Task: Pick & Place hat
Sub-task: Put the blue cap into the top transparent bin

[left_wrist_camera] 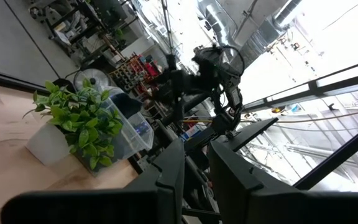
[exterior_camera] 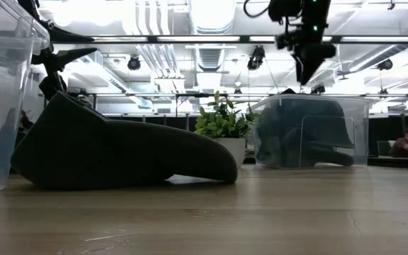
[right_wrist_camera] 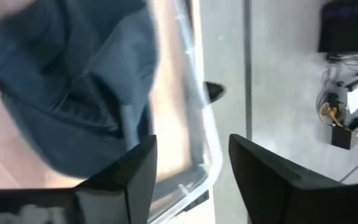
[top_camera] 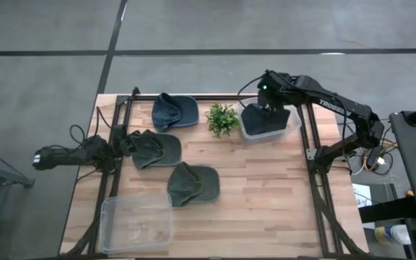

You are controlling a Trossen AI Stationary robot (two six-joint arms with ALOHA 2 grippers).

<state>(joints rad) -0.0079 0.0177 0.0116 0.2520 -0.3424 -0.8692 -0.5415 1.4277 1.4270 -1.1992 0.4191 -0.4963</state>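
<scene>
My right gripper (top_camera: 269, 107) hangs open over the clear bin (top_camera: 292, 124) at the table's far right, fingers pointing down (exterior_camera: 309, 74). A dark blue-grey hat (right_wrist_camera: 61, 81) lies inside that bin (exterior_camera: 299, 138), below the empty fingers (right_wrist_camera: 191, 146). Three more caps rest on the table: a blue one (top_camera: 173, 110) far left, a dark olive one (top_camera: 154, 149) at left, and another olive one (top_camera: 192, 184) toward the near side (exterior_camera: 119, 152). My left gripper (top_camera: 123, 144) waits at the left edge close beside the left olive cap, with a narrow gap between its fingers (left_wrist_camera: 196, 149).
A small potted plant (top_camera: 222, 119) stands between the blue cap and the far right bin. A second clear bin (top_camera: 137, 222) sits at the near left corner. Bare wood shows across the table's near right part (top_camera: 266, 202).
</scene>
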